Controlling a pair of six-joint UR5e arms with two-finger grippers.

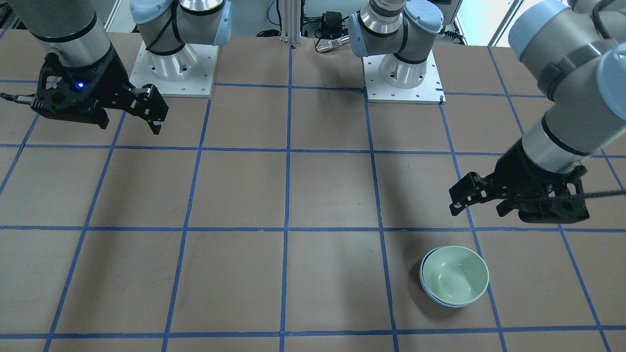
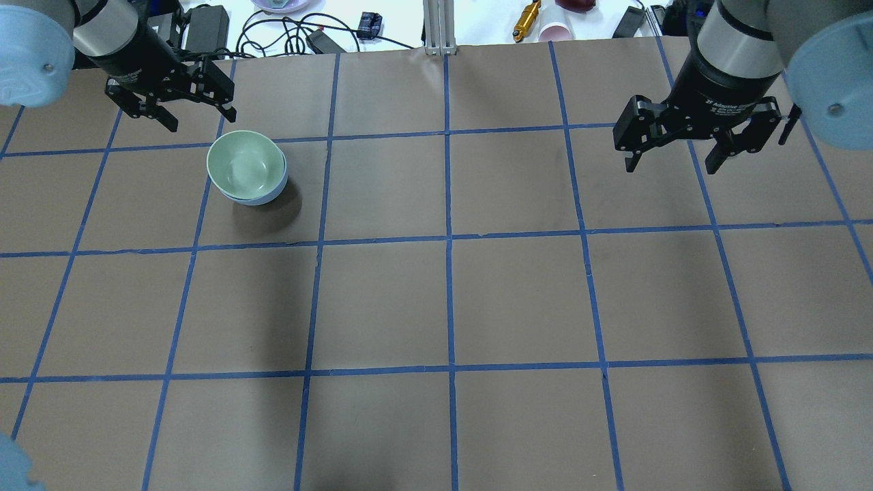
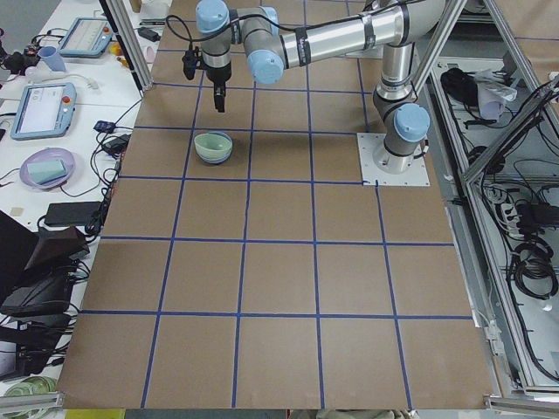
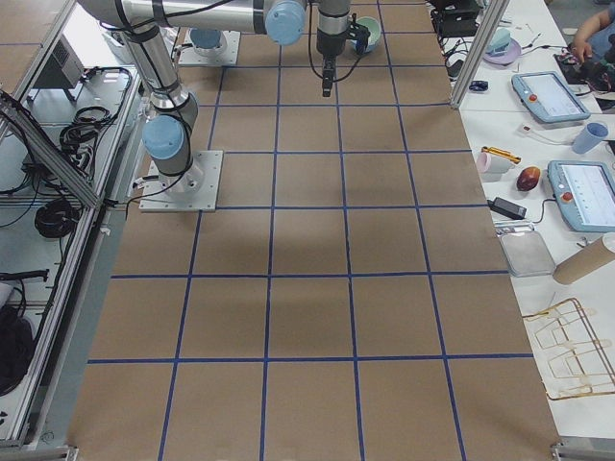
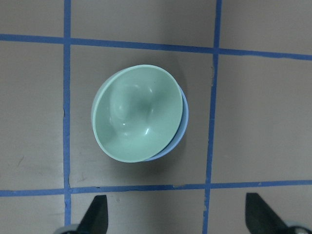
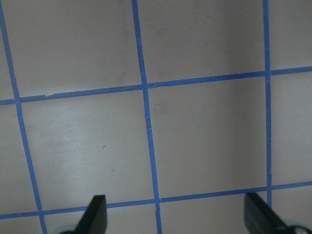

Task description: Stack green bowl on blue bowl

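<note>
The green bowl point(image 2: 244, 166) sits nested inside the blue bowl point(image 2: 273, 194) on the brown table, at the far left of the overhead view. Only the blue bowl's rim shows from under it. The pair also shows in the front view, green bowl point(image 1: 456, 275) in blue bowl point(image 1: 423, 283), and in the left wrist view, green bowl point(image 5: 137, 113) in blue bowl point(image 5: 182, 130). My left gripper point(image 2: 198, 117) is open and empty, raised just beyond the bowls; it also shows in the front view point(image 1: 477, 210). My right gripper point(image 2: 672, 165) is open and empty, high over the far right of the table.
Blue tape lines divide the table into squares. Beyond the far edge lie cables, a black power adapter point(image 2: 204, 20), a yellow tool point(image 2: 526, 20) and a paper cup point(image 2: 556, 31). The two arm bases point(image 1: 173, 68) point(image 1: 403, 73) stand on the robot's side.
</note>
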